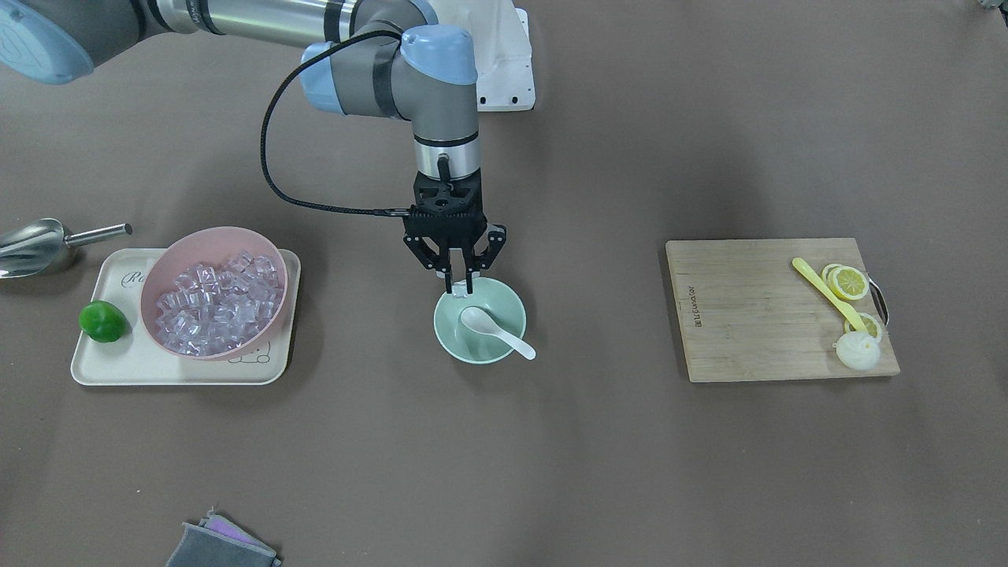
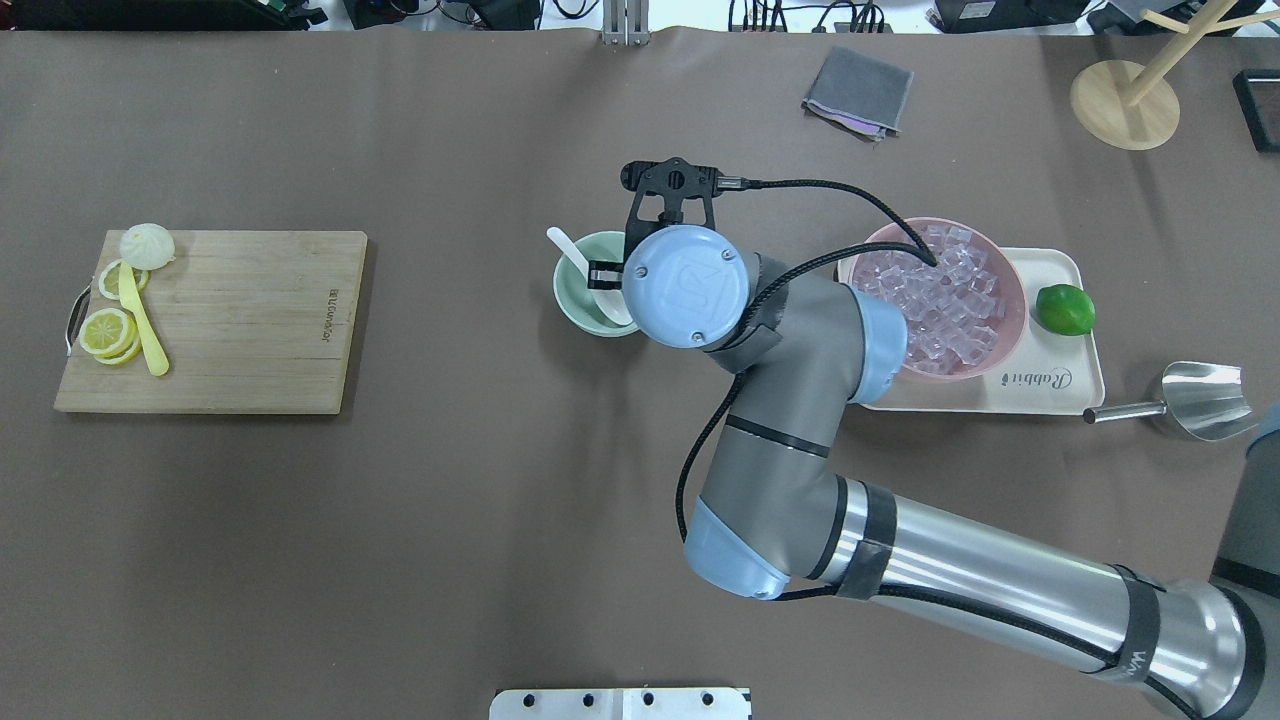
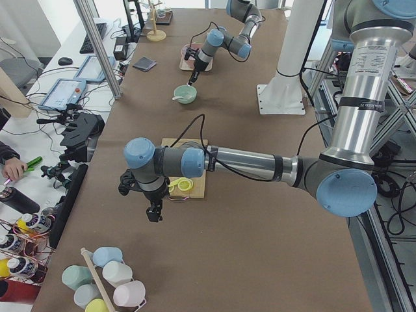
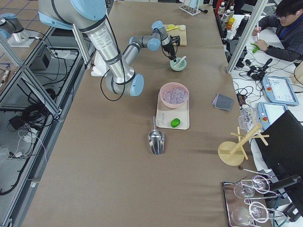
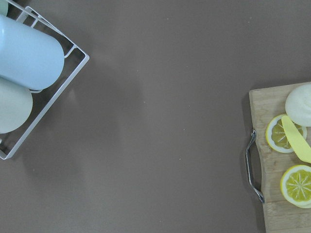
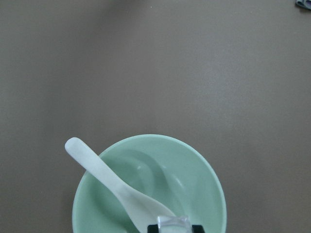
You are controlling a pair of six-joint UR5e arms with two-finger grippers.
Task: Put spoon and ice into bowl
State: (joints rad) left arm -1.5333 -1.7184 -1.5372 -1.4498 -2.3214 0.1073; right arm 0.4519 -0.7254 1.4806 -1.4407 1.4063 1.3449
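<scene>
The mint-green bowl [image 1: 508, 303] stands mid-table, and the white spoon [image 1: 494, 331] lies in it with its handle over the rim. My right gripper [image 1: 460, 288] hangs just above the bowl's robot-side rim, shut on a clear ice cube [image 1: 460, 294]. In the right wrist view the ice cube [image 6: 173, 223] sits between the fingertips [image 6: 197, 227], over the spoon's scoop [image 6: 146, 204] and the bowl [image 6: 204, 179]. My left gripper [image 3: 155, 214] shows only in the exterior left view, off the cutting board's end; I cannot tell whether it is open or shut.
A pink bowl [image 1: 169, 256] full of ice cubes and a lime [image 1: 102, 320] sit on a cream tray [image 1: 118, 364]. A steel scoop [image 1: 35, 246] lies beside it. A cutting board [image 1: 756, 315] carries lemon slices and a yellow utensil [image 1: 827, 291]. A grey cloth [image 1: 220, 545] lies at the operators' edge.
</scene>
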